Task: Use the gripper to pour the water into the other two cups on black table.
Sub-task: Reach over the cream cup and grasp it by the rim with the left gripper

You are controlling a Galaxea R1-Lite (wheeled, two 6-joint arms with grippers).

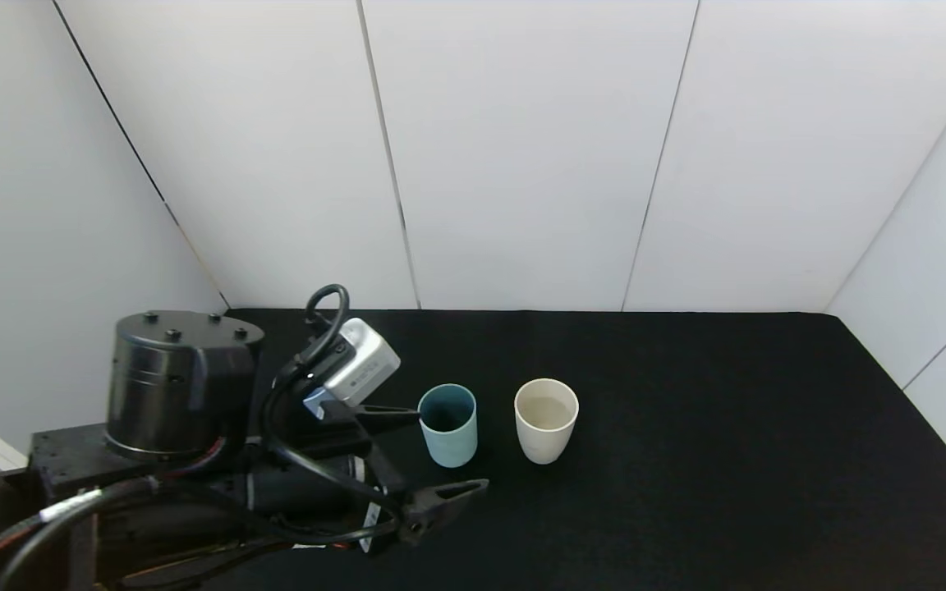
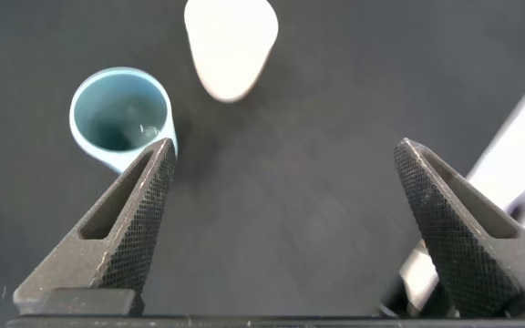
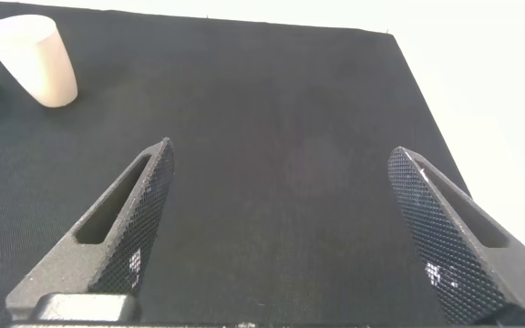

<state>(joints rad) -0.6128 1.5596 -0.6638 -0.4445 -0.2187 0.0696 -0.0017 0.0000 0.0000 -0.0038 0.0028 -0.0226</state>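
surface (image 1: 727, 460): black, carries the cups seen in the head view.
left hand (image 1: 440, 451): fingers spread apart, empty, nearer arm; teal cup (image 1: 448, 424) just beside its far finger.
right hand (image 3: 281, 237): fingers apart, empty, well apart from the cups.
cream cup (image 1: 546, 419): upright, lies beyond the teal cup to the right.
count: two cups seen, one teal, one cream; blue cup not identifiable.

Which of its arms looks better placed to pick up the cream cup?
Probably the left. The left gripper is open beside the teal cup, close to the cream cup. The right gripper, also open, hangs over bare black table, farther off.
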